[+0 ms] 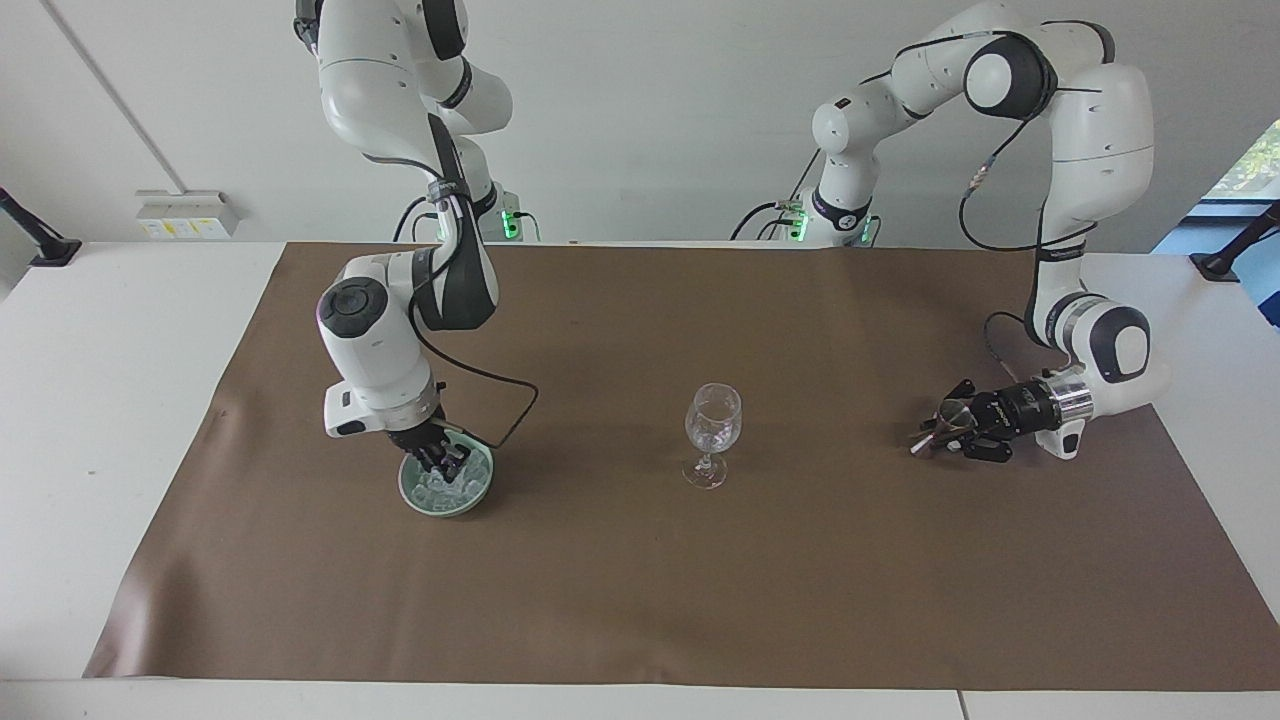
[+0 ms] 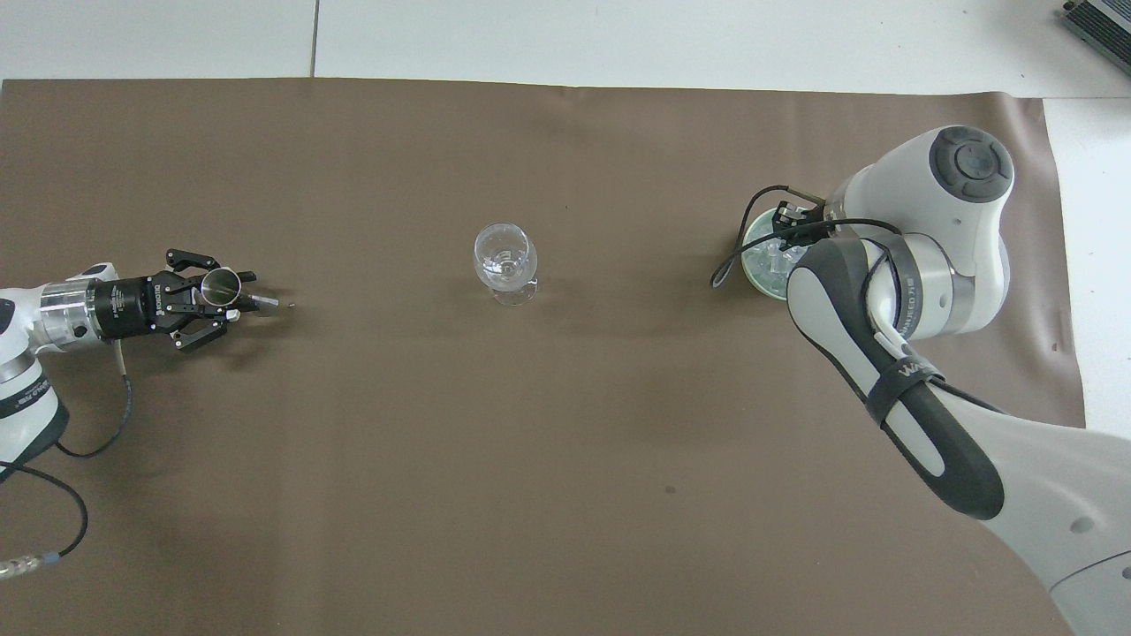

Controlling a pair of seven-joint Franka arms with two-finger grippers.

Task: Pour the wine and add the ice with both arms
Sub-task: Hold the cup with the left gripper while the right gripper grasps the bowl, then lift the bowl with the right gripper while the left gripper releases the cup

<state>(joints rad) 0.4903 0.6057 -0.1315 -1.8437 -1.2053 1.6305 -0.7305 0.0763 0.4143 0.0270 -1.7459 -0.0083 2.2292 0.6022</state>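
Facing view: high cam across the table, looking toward the robots at 12 o'clock, wide and distant. Overhead view: steep downward look, robots at 6 o'clock. Both share brown mat [image 1: 640, 560] [image 2: 442, 495] w/ wine glass [image 1: 712, 430] [image 2: 505, 258] near centre.

The left gripper [image 2: 231, 296] bears white lettering (too small to read); the right arm's strap shows a legible 'WA'.

A plain brown mat [image 1: 640, 560] is laid over the white table [image 1: 100, 400]. Clear ice [image 1: 447, 486] is held in a pale green bowl [image 1: 444, 502]. A colourless wine glass [image 1: 712, 430] is shown. White arms are fitted with black grippers; a silver cup [image 2: 217, 286] is seen.
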